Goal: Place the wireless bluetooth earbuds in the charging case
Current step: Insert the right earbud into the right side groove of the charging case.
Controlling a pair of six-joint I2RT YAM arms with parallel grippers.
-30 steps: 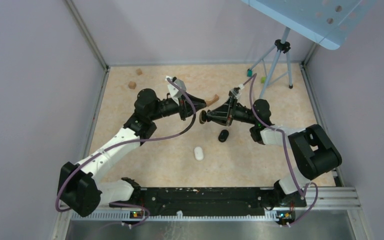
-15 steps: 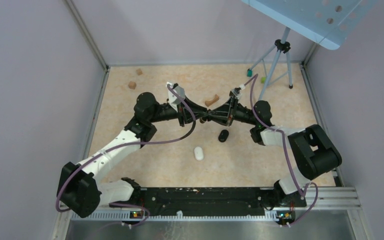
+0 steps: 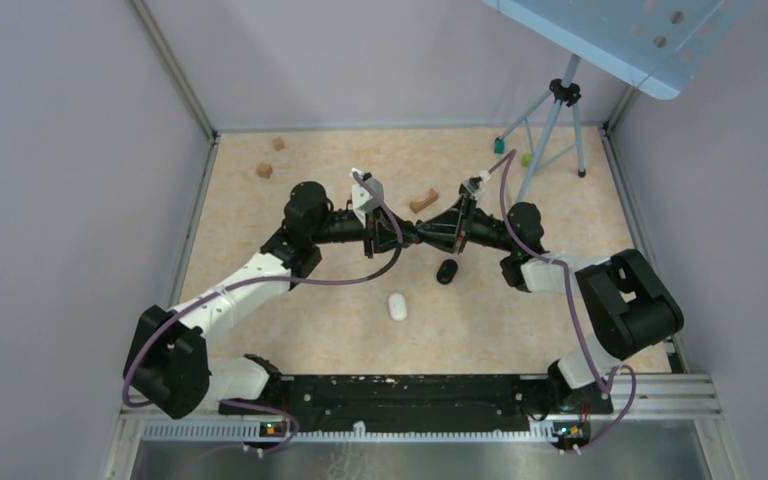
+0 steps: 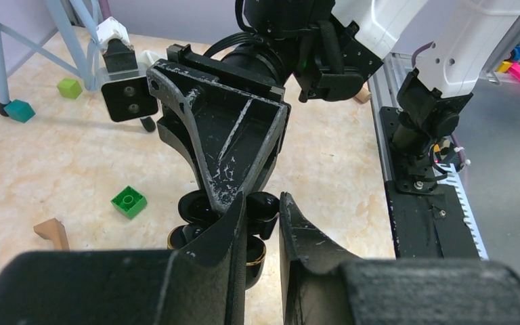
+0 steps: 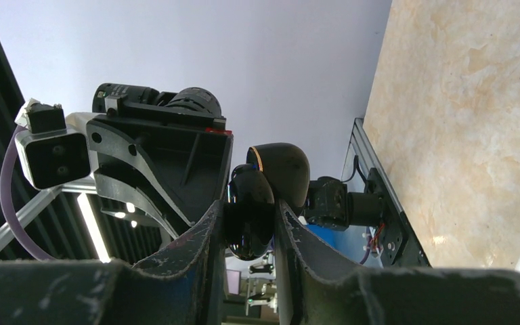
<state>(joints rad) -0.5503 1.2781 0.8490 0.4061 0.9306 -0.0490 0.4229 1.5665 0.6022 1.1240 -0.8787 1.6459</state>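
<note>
Right pincer [image 5: 250,210] is clamping the open black case [image 5: 281,169] in mid-air; left pincer [image 4: 263,200], narrow (earbud inside? cannot tell), is meeting it from nine o'clock. Insertion is not looking done; a black piece [image 3: 447,271] is lying at six o'clock.

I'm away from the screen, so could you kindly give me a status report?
Right gripper clamped on open charging case, mid-air. Left gripper nose-to-nose with it, jaws narrow, load unclear. Nothing seen blocking.
</note>
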